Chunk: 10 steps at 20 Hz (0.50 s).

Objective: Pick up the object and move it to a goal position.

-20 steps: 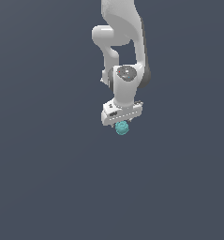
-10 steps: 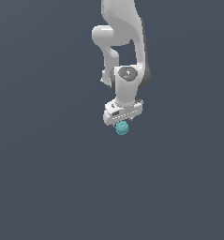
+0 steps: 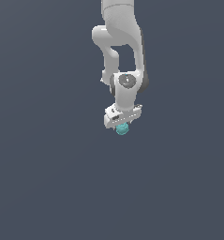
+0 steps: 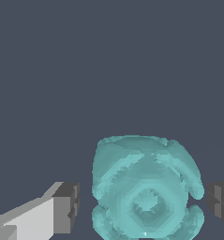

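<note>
In the wrist view the teal object [image 4: 145, 190] fills the lower middle of the frame, sitting between two dark fingertips [image 4: 66, 207] spread a little wider than it, with a gap visible on each side, likely readying a pinch. Farther out, in the exterior view's centre, one gripper [image 3: 123, 123] hangs from one white arm [image 3: 120, 42] over that single object [image 3: 122, 129].

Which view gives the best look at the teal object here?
The wrist view: the teal object fills much of the frame between the gripper fingers, its lumpy surface clear. The exterior view shows only a small teal blob under the gripper.
</note>
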### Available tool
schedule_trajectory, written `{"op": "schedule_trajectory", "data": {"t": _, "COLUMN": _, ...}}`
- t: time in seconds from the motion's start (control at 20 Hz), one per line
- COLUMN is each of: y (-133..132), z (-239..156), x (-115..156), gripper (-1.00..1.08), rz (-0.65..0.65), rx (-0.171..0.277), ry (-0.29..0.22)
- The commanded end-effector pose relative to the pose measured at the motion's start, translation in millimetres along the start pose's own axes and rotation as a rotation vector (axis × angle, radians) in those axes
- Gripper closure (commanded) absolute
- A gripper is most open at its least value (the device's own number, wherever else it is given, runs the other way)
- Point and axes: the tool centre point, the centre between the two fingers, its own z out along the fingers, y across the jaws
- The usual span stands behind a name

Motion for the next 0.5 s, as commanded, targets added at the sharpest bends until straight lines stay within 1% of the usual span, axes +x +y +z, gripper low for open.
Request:
{"op": "schedule_trajectory", "data": {"t": 0.0, "y": -0.2, "z": 10.4, "x": -0.3, "gripper": -0.92, "rz": -0.001, "rx": 0.0, "ry": 0.0}}
{"op": "schedule_trajectory", "data": {"t": 0.3, "y": -0.1, "z": 19.8, "x": 0.1, "gripper": -0.92, "rz": -0.001, "rx": 0.0, "ry": 0.0}}
{"op": "schedule_trajectory", "data": {"t": 0.35, "y": -0.1, "z": 19.8, "x": 0.1, "gripper": 1.08, "rz": -0.001, "rx": 0.0, "ry": 0.0}}
{"op": "schedule_trajectory", "data": {"t": 0.45, "y": -0.1, "z": 19.8, "x": 0.1, "gripper": 1.08, "rz": -0.001, "rx": 0.0, "ry": 0.0}}
